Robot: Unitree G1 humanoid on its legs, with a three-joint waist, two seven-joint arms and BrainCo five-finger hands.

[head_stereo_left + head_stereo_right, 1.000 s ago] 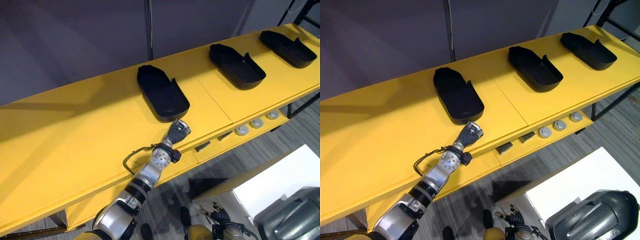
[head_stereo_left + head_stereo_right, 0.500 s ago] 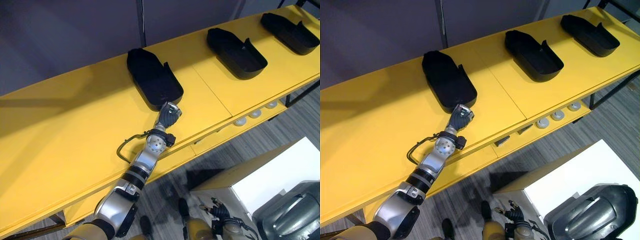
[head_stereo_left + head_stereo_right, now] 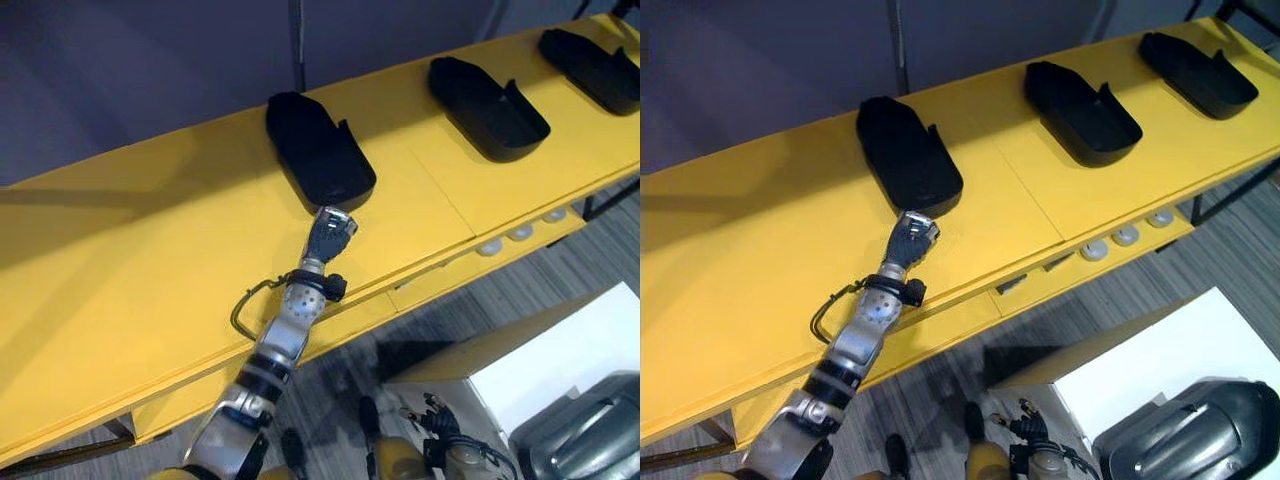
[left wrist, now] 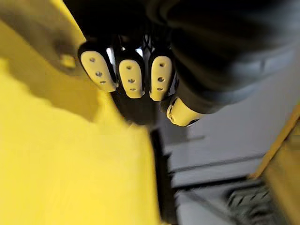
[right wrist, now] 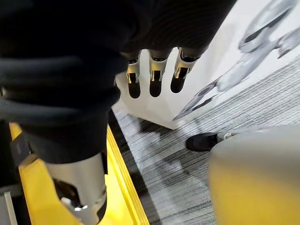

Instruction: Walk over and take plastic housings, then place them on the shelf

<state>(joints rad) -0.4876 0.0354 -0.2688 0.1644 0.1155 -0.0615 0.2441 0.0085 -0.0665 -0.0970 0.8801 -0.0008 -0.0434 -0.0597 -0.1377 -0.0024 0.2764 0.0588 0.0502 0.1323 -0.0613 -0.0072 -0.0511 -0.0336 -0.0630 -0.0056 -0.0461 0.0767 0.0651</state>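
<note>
Three black plastic housings lie well apart in a row on a long yellow shelf (image 3: pixel 150 260); each is a shallow open shell, rounded at one end, with a raised wall and a small upright tab on one side. The first housing (image 3: pixel 320 152) lies near the middle of the shelf; the second housing (image 3: pixel 490 95) is further right; the third housing (image 3: pixel 597 68) is by the right end. The left robot hand (image 3: pixel 331 232) reaches over the shelf's front edge, just beside the near end of the first housing; whether it touches I cannot tell; its fingers (image 4: pixel 131 78) are curled in and it grips nothing. The right robot hand (image 5: pixel 156 75) hangs low over the floor (image 3: pixel 480 310), fingers straight, empty. A seam crosses the shelf top between the first two housings; a lower level under the front edge carries small pale round parts (image 3: pixel 1126 236). Behind stands a grey wall (image 3: pixel 150 60); the floor is grey and striped, with a white box (image 3: pixel 560 360) and a dark grey shell (image 3: pixel 1190 432) at the lower right.
</note>
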